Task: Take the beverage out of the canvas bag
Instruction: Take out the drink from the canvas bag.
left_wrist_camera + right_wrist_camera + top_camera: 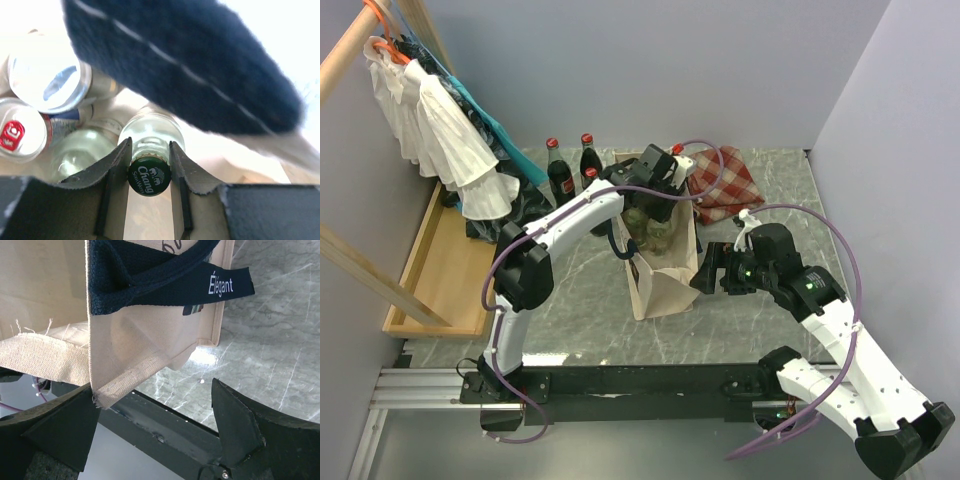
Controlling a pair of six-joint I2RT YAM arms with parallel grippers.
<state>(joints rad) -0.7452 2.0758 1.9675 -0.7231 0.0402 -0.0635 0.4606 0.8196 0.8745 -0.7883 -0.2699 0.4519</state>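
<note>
One grasp made: left end effector (150,146) clamped on bottle (149,179) inside canvas bag (665,280), right end effector (150,417) apart; straight lift due next.

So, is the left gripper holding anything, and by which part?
Yes: the clear glass bottle with a green cap, clamped at its top, across cap and neck.
</note>
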